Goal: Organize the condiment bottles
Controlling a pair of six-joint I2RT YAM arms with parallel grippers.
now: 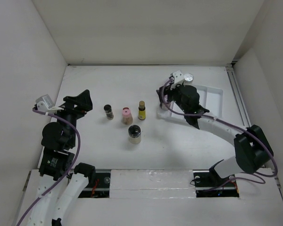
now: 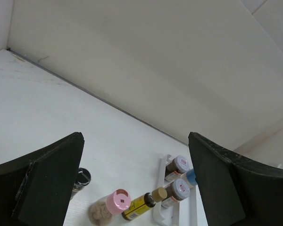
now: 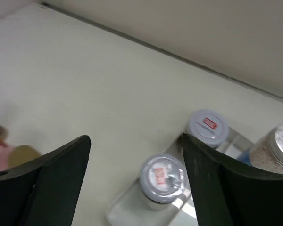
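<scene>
Four bottles stand loose mid-table: a dark narrow bottle [image 1: 108,111], a pink-capped jar [image 1: 126,115], a slim yellow bottle [image 1: 142,109] and a black-lidded jar [image 1: 134,134]. Two silver-lidded brown jars [image 3: 162,176] [image 3: 206,126] stand in the white tray [image 1: 212,96], with a blue-labelled jar [image 3: 278,150] beside them. My right gripper [image 1: 161,100] is open and empty over the tray's left end, above the nearer silver-lidded jar; it also shows in the right wrist view [image 3: 134,141]. My left gripper [image 1: 88,102] is open and empty, left of the dark bottle.
White walls enclose the table on three sides. In the left wrist view the pink-capped jar [image 2: 117,201], yellow bottle [image 2: 140,206] and tray [image 2: 162,188] lie ahead between my open left fingers [image 2: 47,183]. A metal rail [image 1: 238,101] runs along the right edge.
</scene>
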